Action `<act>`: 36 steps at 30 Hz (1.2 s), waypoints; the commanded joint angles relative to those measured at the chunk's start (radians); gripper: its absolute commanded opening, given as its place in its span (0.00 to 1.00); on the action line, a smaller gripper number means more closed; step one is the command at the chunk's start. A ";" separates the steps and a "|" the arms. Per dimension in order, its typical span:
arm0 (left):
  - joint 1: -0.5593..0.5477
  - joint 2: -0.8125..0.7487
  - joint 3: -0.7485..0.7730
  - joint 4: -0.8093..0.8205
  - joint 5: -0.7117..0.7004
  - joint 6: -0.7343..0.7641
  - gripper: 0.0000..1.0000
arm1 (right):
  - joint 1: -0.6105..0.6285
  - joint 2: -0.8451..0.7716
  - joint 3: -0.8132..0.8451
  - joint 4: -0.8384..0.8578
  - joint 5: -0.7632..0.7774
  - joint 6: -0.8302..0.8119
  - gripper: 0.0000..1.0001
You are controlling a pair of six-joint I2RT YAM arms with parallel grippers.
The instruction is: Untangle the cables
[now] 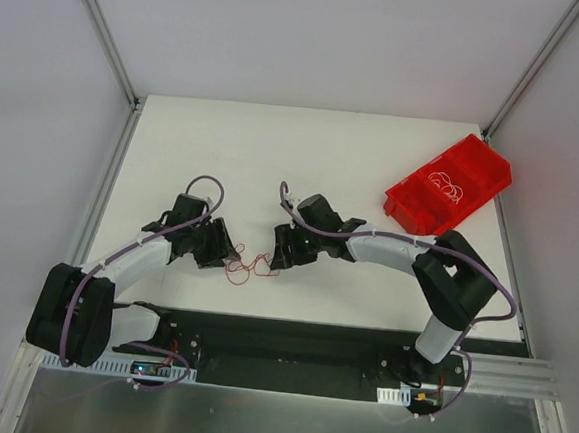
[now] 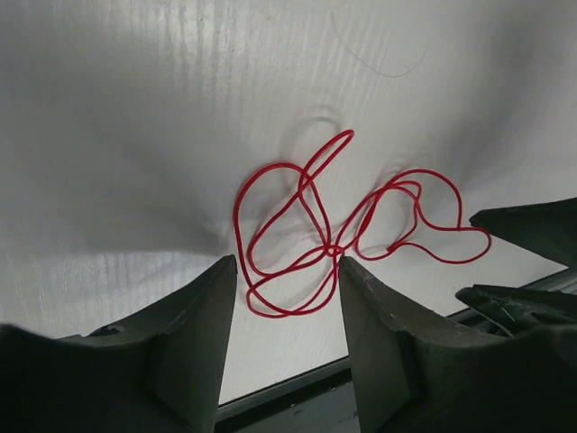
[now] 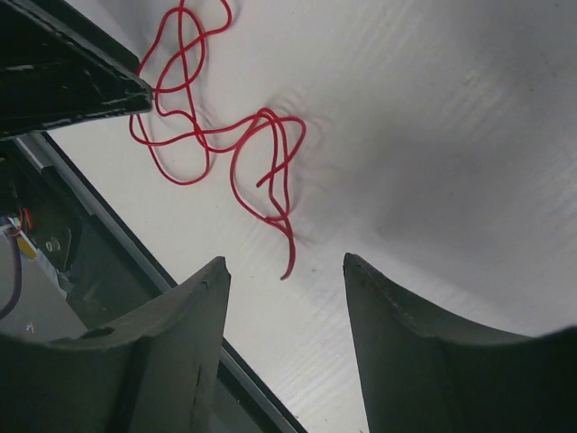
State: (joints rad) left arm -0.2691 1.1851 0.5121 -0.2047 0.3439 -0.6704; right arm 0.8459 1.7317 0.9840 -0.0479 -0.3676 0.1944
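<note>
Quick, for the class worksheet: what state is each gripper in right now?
Left gripper: open, gripping nothing; part of the red cables lies loose between its jaws.
Right gripper: open, empty; one loose end of them lies just ahead.

The white tabletop (image 1: pixel 304 158) carries a small tangle of thin red cables (image 1: pixel 248 266), lying flat near the middle of its near edge. A red bin (image 1: pixel 479 163) sits by the right edge, toward the far right corner, with pale wires (image 1: pixel 445 184) curled in one compartment.
</note>
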 commanded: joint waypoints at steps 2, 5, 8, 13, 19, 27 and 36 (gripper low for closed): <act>-0.036 0.065 -0.011 0.008 0.017 0.045 0.45 | 0.035 0.012 0.036 0.080 0.035 0.020 0.56; -0.059 0.088 0.000 0.008 -0.006 0.049 0.38 | 0.045 0.026 0.041 0.083 0.079 0.011 0.52; -0.064 0.081 0.009 0.007 -0.034 0.058 0.29 | 0.059 0.049 0.057 0.083 0.117 0.010 0.38; -0.064 0.082 0.064 -0.056 -0.178 0.086 0.08 | 0.082 0.017 0.114 -0.156 0.486 0.014 0.03; -0.039 0.076 0.172 -0.170 -0.423 0.078 0.00 | 0.082 -0.154 0.071 -0.357 0.861 -0.015 0.01; 0.016 -0.163 0.246 -0.306 -0.695 0.072 0.00 | 0.009 -0.346 0.015 -0.507 1.150 -0.064 0.01; 0.024 -0.304 0.269 -0.349 -0.736 0.097 0.00 | -0.093 -0.389 -0.031 -0.515 1.197 -0.066 0.11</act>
State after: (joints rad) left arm -0.2817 0.9031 0.7647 -0.4297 -0.1638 -0.6159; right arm 0.8295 1.3773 0.9855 -0.4026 0.6155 0.1604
